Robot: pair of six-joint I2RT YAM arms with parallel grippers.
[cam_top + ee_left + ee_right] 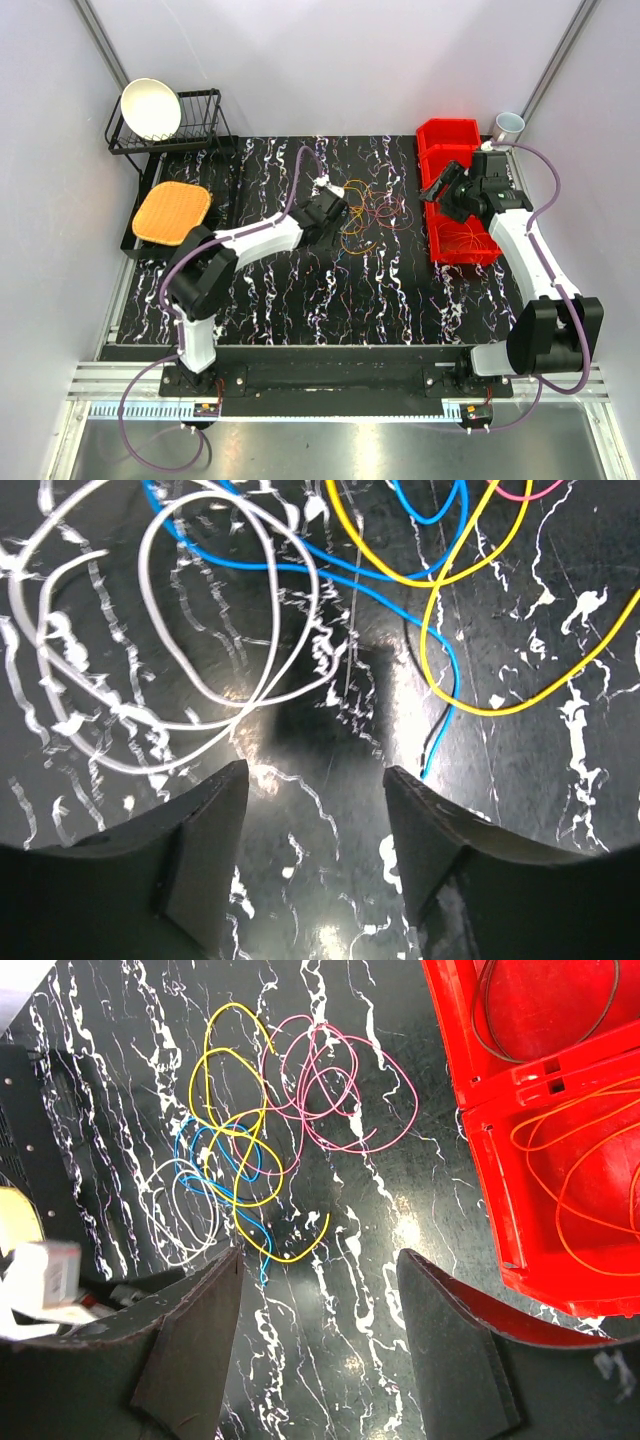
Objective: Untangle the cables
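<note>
1. The black marbled table [300,290] carries everything; the left arm reaches to its middle; the right arm hangs over its right side.
2. Red bins [450,128] stand in a row along the right edge; the nearest holds a looped orange wire [580,1190].
3. A wire rack [200,115] with a white bowl [150,108] sits far left; an orange pad [172,212] lies just in front.
4. The cables [370,212] lie tangled mid-table, between the left gripper [315,775] and the bins.
5. The left gripper hangs low at the tangle's edge; its jaws stand apart with nothing between them.
6. The right gripper [320,1255] is spread and empty, beside the bins.
7. Yellow [225,1070], pink [340,1090], blue [215,1160] and white [185,1210] loops overlap; the orange wire lies apart.
</note>
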